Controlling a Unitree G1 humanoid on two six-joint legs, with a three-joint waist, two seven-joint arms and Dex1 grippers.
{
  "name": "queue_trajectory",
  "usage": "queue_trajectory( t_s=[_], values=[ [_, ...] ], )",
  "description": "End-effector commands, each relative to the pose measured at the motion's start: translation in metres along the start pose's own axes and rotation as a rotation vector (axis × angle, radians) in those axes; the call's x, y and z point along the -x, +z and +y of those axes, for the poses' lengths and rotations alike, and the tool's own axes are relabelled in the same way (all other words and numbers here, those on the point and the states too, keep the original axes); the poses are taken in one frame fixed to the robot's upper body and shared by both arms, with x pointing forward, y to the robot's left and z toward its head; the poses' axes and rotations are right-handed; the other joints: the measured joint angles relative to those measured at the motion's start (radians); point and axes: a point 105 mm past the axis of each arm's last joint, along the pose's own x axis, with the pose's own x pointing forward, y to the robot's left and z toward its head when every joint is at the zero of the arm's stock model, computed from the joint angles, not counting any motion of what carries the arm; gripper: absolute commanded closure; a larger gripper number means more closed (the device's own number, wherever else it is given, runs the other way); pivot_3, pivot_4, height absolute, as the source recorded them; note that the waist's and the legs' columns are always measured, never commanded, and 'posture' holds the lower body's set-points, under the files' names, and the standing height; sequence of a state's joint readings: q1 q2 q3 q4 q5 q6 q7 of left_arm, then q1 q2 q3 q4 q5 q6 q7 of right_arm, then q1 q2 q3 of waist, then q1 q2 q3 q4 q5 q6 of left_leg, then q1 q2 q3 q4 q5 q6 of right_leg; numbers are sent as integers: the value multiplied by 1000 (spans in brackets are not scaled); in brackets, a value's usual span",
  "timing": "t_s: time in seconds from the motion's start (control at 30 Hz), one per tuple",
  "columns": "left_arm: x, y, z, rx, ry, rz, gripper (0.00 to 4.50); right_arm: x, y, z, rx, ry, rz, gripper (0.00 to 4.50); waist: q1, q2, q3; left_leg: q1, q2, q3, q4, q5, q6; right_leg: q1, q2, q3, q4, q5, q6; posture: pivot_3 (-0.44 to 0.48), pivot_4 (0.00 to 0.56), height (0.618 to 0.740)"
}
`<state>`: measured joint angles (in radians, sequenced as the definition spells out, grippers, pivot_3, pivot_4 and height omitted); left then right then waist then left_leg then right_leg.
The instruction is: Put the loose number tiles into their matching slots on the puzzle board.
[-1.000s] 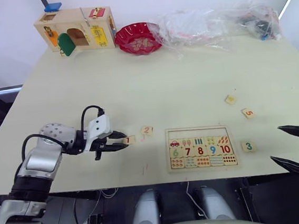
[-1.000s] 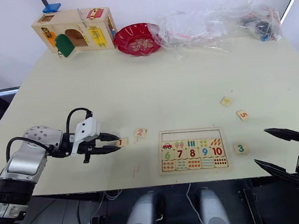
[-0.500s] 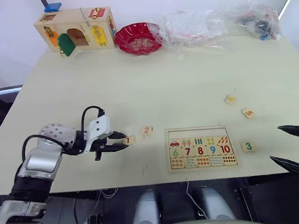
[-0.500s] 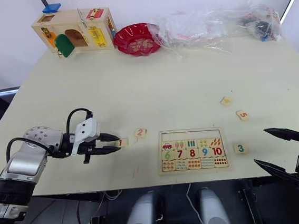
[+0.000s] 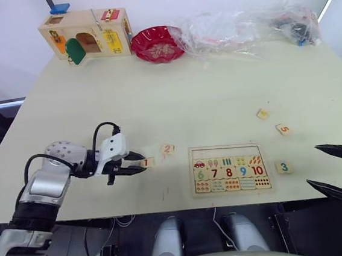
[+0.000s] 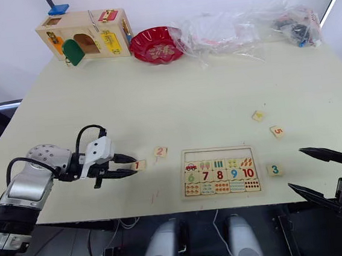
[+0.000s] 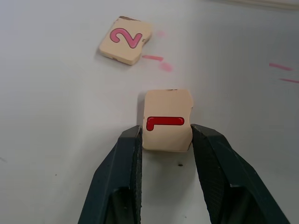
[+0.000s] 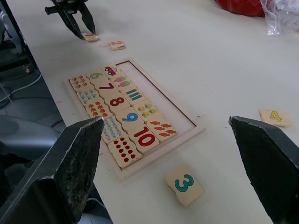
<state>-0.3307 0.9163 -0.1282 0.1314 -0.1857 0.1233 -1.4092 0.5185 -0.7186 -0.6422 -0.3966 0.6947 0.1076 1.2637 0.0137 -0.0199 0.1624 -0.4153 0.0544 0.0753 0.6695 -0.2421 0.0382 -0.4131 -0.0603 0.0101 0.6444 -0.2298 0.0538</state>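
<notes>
Nothing shifted: left end effector (image 7: 166,140) still clamps tile 1 (image 7: 166,120) near worktop (image 5: 174,97) front edge; right end effector (image 5: 338,169) spread apart.

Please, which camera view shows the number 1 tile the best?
The left wrist view: there the number 1 tile is large, its red digit clear, between the two fingers of the left gripper. In both eye views it is a small square at the fingers' tips. In the right wrist view it lies far off, the digit hard to read.
</notes>
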Motion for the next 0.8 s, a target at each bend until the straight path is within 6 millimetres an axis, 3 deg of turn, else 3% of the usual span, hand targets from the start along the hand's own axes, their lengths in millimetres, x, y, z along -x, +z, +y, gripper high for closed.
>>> queue_trajectory(
  t_s=[0.03,0.43,0.53,0.6,0.8],
  values=[
    [-1,-7,-6,0,-53,40,2804,-2,7,3,31,11,-19,0,0,0,0,0,0,0,0,0,0,0,0,0,0,0,0,0,150,740],
    [-7,-15,3,7,-75,48,2804,-4,7,5,27,12,-22,0,1,4,-5,1,0,2,1,0,0,1,1,0,1,0,0,0,150,740],
    [-12,-13,4,-4,-71,41,2140,-5,7,5,27,13,-24,0,2,7,-8,1,0,3,1,0,0,1,1,0,2,0,0,0,150,740],
    [-13,-12,4,-11,-71,39,1360,-5,7,6,27,14,-25,0,4,8,-10,1,-1,2,1,0,0,2,1,0,2,0,0,0,150,740],
    [-11,-4,0,-44,-79,43,1360,-6,7,5,28,15,-25,0,4,8,-11,1,0,1,1,0,0,2,1,0,2,0,0,0,150,740]
  ],
)
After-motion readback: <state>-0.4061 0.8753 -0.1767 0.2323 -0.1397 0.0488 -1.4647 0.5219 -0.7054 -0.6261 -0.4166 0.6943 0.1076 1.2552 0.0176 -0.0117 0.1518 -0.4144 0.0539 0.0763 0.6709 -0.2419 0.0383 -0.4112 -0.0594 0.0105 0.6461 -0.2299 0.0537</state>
